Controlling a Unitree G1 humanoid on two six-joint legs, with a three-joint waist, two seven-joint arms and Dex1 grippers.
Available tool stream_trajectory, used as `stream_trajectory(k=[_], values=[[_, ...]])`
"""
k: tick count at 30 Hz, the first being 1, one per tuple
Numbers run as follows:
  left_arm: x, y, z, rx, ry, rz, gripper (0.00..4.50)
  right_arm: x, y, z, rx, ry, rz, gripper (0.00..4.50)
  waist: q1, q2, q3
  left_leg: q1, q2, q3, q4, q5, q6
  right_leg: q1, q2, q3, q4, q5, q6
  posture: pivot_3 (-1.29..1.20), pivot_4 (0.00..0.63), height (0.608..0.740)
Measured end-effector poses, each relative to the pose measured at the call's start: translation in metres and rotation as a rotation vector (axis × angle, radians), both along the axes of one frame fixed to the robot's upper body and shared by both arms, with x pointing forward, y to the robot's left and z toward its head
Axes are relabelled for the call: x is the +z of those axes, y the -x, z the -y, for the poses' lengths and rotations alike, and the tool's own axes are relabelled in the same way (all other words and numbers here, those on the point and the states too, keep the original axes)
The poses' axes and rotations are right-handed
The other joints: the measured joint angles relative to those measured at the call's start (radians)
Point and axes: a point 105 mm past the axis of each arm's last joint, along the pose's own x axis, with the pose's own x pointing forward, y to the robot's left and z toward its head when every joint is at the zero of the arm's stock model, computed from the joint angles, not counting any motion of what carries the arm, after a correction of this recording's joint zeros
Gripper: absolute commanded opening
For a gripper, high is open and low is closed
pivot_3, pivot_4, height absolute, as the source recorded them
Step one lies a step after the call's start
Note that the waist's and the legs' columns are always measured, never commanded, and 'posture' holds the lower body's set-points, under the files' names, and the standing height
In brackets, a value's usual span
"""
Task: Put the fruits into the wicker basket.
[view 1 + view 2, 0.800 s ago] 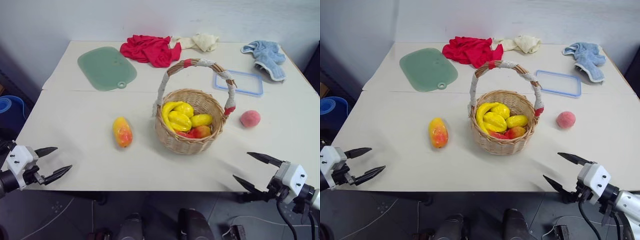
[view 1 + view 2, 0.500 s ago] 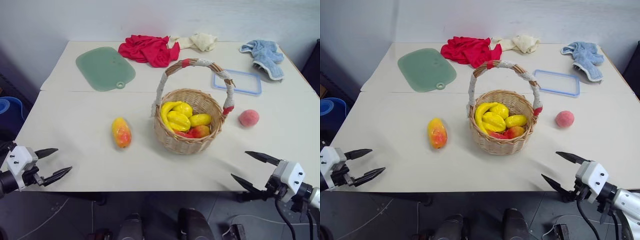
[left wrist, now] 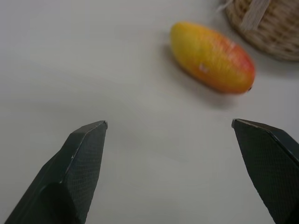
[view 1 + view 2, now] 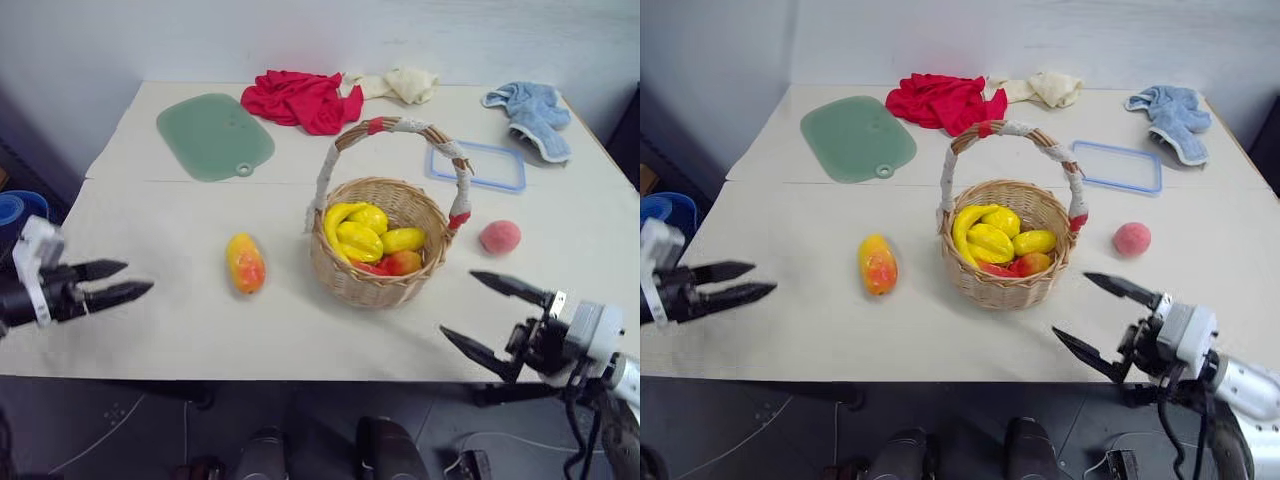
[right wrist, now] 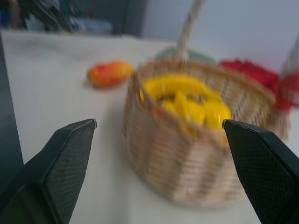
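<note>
Left end effector (image 4: 115, 281), at the near left edge of the counter (image 4: 170, 330): fingers held apart, nothing between them, aimed across the counter toward the mango (image 4: 245, 263). The mango is seen ahead of this end effector and a little off to one side in the left wrist view, well apart from the fingertips, lying flat with its long axis running roughly near-to-far, thus crosswise to the line of approach. Right end effector (image 4: 1105, 321), at the near right edge: fingers likewise spread wide and empty, directed toward the basket (image 4: 378, 258). The peach (image 4: 500, 237) is found beyond this end effector and slightly to its outer side, just beside the basket wall but apart from it. By position, the left arm is judged nearer the mango and the right arm nearer the peach. Both fruits are outside the basket, one on each flank; yellow pieces are already held within it.
</note>
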Motion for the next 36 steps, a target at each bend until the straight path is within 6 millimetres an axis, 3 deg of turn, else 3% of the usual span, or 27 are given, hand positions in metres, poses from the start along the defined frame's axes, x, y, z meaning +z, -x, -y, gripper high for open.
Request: stream_trajectory(k=[4,9,12,16,19,26,30,36], values=[[0.005,-0.015,0.052,-0.093,0.057,-0.111,4.50,0.026,-0.007,-0.014,0.022,-0.034,0.099,4.48,0.001,0.000,0.000,-0.002,0.000,0.002,0.000,0.000,-0.001,-0.005,0.001,0.001,0.002,0.000,0.001,0.00,0.150,0.740],[-0.026,-0.033,0.097,-0.080,0.037,-0.240,4.50,0.024,-0.007,-0.019,0.023,-0.049,0.095,4.48,0.004,-0.002,0.000,-0.006,-0.001,0.003,0.000,0.000,-0.002,-0.010,0.001,0.002,0.004,0.002,0.003,0.00,0.150,0.740],[-0.048,-0.041,0.104,-0.025,-0.019,-0.276,4.50,0.017,-0.005,-0.019,0.016,-0.047,0.069,4.48,0.000,-0.005,0.000,-0.006,-0.001,0.003,0.000,0.000,-0.001,-0.011,0.001,0.003,0.004,0.002,0.003,0.00,0.150,0.740],[-0.051,-0.053,0.117,0.026,0.023,-0.250,4.50,0.012,-0.003,-0.017,0.004,-0.043,0.051,4.48,0.005,-0.006,0.000,-0.005,-0.001,0.004,0.002,0.002,0.000,-0.009,0.001,0.005,0.003,0.002,0.003,0.00,0.150,0.740],[-0.055,-0.056,0.128,0.023,0.053,-0.245,3.94,0.006,0.000,-0.016,-0.004,-0.046,0.039,4.50,0.016,-0.006,-0.001,-0.003,-0.002,0.005,0.002,0.004,0.000,-0.007,0.001,0.007,0.000,0.002,0.002,0.00,0.150,0.740],[-0.063,-0.063,0.148,-0.016,0.070,-0.179,1.91,-0.003,0.000,-0.014,-0.011,-0.034,0.026,4.50,0.026,-0.006,-0.001,-0.003,-0.002,0.006,0.002,0.003,0.000,-0.007,0.001,0.008,0.000,0.002,0.002,0.00,0.150,0.740],[-0.049,-0.065,0.151,-0.099,0.126,-0.007,0.74,-0.009,0.002,-0.012,-0.026,-0.024,0.008,4.50,0.025,-0.006,-0.001,-0.004,-0.002,0.006,0.002,0.003,0.000,-0.008,0.001,0.008,0.000,0.002,0.002,0.00,0.150,0.740],[-0.011,-0.048,0.123,-0.301,0.098,0.321,0.74,-0.020,0.004,-0.001,-0.104,-0.029,-0.028,4.50,0.020,-0.006,-0.001,-0.005,-0.001,0.008,0.001,0.003,0.000,-0.010,0.001,0.008,0.000,0.002,0.001,0.00,0.150,0.740]])
